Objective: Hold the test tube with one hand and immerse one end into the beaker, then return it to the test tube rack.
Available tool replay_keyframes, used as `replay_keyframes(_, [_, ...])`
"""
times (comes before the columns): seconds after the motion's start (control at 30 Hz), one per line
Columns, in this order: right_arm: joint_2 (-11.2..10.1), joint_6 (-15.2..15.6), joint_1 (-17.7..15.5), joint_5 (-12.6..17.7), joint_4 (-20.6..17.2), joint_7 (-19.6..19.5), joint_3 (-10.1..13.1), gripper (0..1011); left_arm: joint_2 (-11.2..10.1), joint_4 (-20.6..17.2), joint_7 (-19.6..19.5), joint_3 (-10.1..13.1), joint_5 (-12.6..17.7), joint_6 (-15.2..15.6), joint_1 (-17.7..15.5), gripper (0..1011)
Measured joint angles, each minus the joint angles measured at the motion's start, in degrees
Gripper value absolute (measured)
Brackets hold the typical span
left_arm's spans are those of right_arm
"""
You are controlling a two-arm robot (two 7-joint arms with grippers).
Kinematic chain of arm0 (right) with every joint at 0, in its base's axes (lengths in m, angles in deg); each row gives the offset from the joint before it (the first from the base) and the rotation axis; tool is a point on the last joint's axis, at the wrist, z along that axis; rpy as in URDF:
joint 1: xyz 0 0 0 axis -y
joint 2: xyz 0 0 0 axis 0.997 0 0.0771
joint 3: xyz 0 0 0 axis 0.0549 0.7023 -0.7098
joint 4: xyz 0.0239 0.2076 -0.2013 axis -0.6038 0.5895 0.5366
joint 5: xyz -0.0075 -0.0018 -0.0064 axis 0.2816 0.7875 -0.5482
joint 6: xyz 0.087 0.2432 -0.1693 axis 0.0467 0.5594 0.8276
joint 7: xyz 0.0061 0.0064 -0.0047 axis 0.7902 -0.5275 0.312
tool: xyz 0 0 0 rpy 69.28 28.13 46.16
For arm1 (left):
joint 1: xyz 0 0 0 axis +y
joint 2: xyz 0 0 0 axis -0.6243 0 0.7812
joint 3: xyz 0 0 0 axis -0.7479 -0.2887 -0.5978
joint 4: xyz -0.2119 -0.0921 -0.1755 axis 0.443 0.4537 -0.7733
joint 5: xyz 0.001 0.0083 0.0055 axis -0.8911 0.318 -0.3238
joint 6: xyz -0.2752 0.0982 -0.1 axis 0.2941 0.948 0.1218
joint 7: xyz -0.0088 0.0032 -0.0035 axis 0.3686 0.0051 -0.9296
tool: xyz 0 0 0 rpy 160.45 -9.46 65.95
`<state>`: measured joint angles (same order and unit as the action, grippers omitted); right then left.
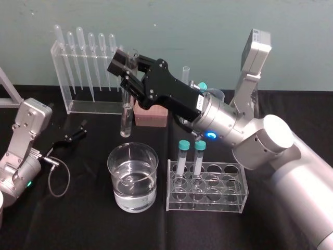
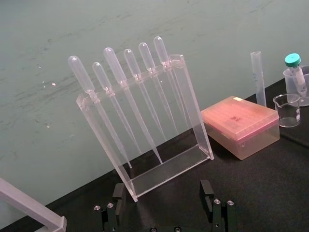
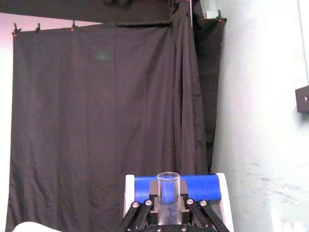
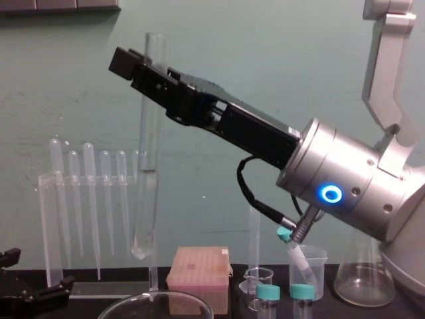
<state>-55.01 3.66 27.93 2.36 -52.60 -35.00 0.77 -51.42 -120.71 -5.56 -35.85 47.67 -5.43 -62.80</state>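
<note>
My right gripper [image 1: 123,66] is shut on the test tube [image 1: 126,115], a long clear glass tube that hangs upright. In the chest view the right gripper [image 4: 145,72] grips the test tube [image 4: 144,199] near its open mouth. The tube's rounded lower end hangs a little behind and above the beaker [image 1: 114,159], a wide glass vessel partly filled with water. The test tube rack [image 1: 237,194] stands right of the beaker with two teal-capped tubes in it. The tube's mouth [image 3: 168,191] shows between the right gripper's fingers. My left gripper [image 2: 162,193] is open and parked at the far left.
A clear pipette rack [image 1: 83,107] with several pipettes stands at the back left, and a pink box [image 1: 151,115] sits beside it. A conical flask [image 4: 362,279], a small plastic beaker [image 2: 288,110] and a thin cylinder [image 2: 258,77] stand behind the tube rack. A cable [image 1: 58,179] loops at the left.
</note>
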Motion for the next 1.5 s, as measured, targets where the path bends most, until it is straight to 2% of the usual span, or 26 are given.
replay_keyframes(0.37, [-1.1, 1.1, -1.6, -0.1, 0.0, -1.8, -0.8, 225, 0.0, 0.0, 0.0, 0.0, 0.0, 0.0, 0.0, 1000])
replay_keyframes(0.6, [-0.9, 1.5, -1.0, -0.5, 3.1, -1.0, -1.6, 225, 0.0, 0.0, 0.0, 0.0, 0.0, 0.0, 0.0, 1000])
replay_keyframes(1.07, [1.1, 2.0, 1.2, -0.8, 11.8, 3.1, -2.8, 225, 0.0, 0.0, 0.0, 0.0, 0.0, 0.0, 0.0, 1000])
replay_keyframes(1.5, [2.7, 2.4, 2.6, -1.2, 16.8, 6.0, -3.3, 225, 0.0, 0.0, 0.0, 0.0, 0.0, 0.0, 0.0, 1000])
